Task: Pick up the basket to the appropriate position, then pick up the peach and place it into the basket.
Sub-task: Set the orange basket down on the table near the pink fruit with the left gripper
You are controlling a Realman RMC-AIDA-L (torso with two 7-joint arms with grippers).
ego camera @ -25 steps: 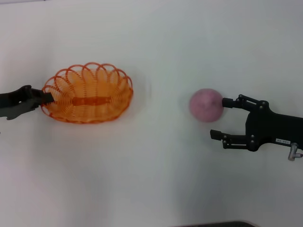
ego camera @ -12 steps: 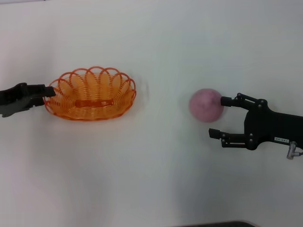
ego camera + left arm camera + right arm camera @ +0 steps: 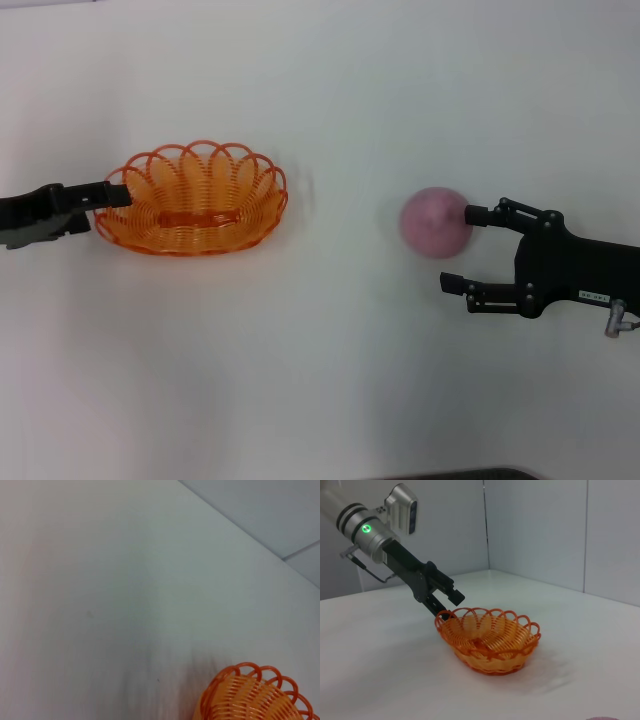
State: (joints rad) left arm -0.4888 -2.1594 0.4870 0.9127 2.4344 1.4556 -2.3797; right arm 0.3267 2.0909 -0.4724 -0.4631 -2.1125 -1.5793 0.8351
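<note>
Orange basket (image 3: 192, 211) between left gripper (image 3: 110, 197) fingers; peach (image 3: 436, 222) apart.

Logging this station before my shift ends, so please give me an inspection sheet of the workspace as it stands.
Surface: white table, bare around the items.
Job's things: orange basket upright on the left; pink peach on the table to the right, not in the basket.
Clutter: nothing seen.
Grippers: left gripper at the basket's left rim, jaws around the rim wire; right gripper open, one finger beside the peach, the other nearer the robot.
Cables: thin cable on the left arm's wrist.
Surroundings: pale wall panels behind the table.
</note>
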